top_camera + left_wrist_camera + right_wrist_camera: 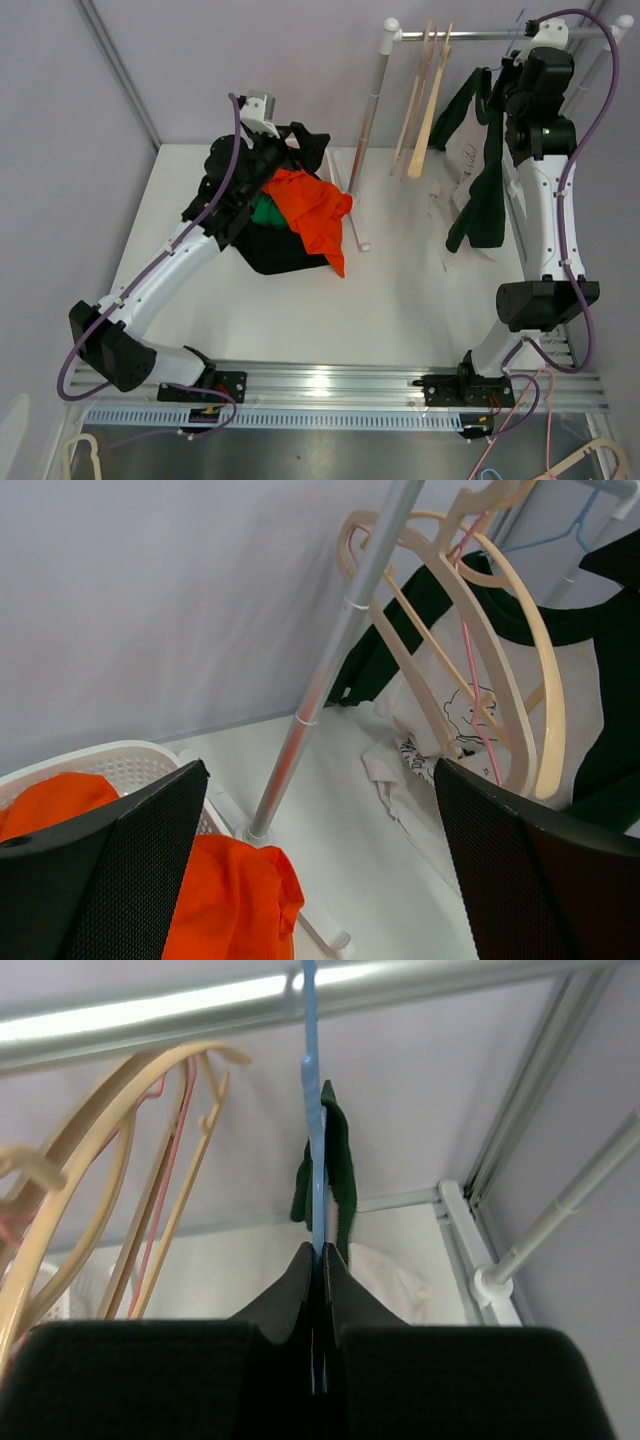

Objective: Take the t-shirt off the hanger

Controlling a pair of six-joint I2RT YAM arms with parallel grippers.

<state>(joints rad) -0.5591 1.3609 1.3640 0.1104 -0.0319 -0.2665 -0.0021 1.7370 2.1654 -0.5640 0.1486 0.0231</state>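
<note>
Right gripper pinched shut on the blue hanger, just under its hook on the rail. Green and white t-shirt draped from that hanger, below the gripper, at the rail's right end. Beige hangers alongside on the left. Left gripper spread wide, holding nothing, over a white basket of orange cloth, apart from the t-shirt.

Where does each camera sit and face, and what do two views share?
Top external: above and behind, looking down on the table; left arm, right arm show.
Left wrist: faces the beige hangers and t-shirt; open left gripper frames it.
Right wrist: looking roughly level past the rail; right gripper shut on the blue hanger.
Both wrist views share the beige hangers.
</note>
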